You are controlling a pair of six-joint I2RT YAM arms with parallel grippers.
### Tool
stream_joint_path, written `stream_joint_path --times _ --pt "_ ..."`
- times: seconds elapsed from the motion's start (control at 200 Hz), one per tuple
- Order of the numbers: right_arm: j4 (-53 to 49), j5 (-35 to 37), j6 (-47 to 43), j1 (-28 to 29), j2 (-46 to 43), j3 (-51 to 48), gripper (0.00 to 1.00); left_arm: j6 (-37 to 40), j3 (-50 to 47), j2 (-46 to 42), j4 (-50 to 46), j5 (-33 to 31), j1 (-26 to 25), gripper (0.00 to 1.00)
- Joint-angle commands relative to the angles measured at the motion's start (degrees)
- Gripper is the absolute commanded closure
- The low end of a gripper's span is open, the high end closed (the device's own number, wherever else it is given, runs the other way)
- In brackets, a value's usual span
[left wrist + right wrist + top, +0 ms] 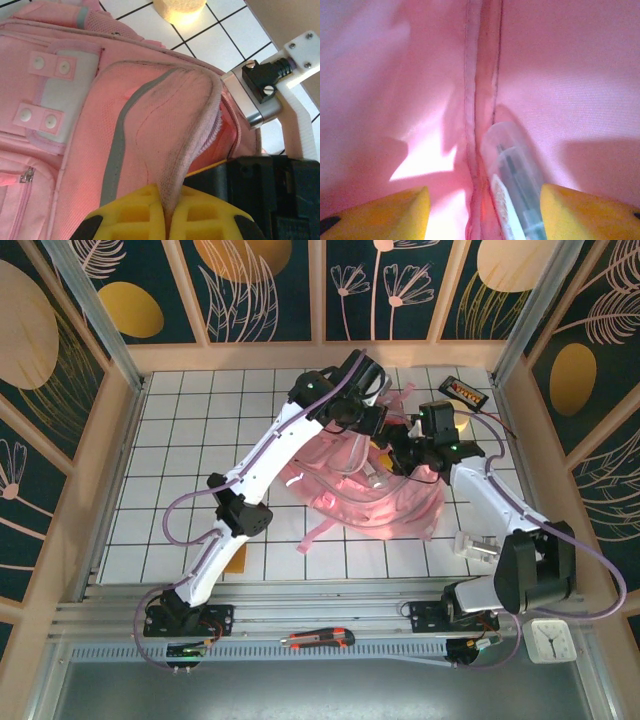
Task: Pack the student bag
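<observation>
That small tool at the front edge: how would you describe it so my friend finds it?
Find the metal rail along the near edge. Midway along it lies a slim cutter, the only orange-and-black thing there; the clock to the right is white and square.

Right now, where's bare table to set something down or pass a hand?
Widest bare patch: the left side of the table, between the left wall and the left arm. A smaller strip lies between the backpack and the near edge. Centre-right is crowded: backpack, right arm, a clear plastic item.
</observation>
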Motion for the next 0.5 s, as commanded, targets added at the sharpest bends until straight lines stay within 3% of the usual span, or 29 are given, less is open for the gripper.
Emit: stream_joint_path --times 0.0,0.18,0.33,0.42,0.495 --pt "2.4 3.1 -0.9 0.5 1.4 2.7 0.35 -1.9 4.3 -1.9 2.3 0.2 -0.6 1.0" --pt "0.1 6.0 -2.5 0.5 -0.9 2.5 0.31 -1.8 4.4 -1.2 -0.7 -4.1 -0.5 1.0" --pt "-8.9 11.6 -7.4 1.0 -7.6 3.9 0.34 -2.0 4.3 -0.7 -1.0 -4.8 -0.5 1.0" --pt "-13.5 11.1 -8.9 1.0 -12.5 2.8 0.4 -1.8 4.3 -0.5 -1.1 -5.0 -0.4 1.0" --pt "-14.6 5.7 -9.1 1.1 -15.5 -0.2 0.54 -1.6 4.3 -0.6 -1.0 -4.9 -0.4 1.0"
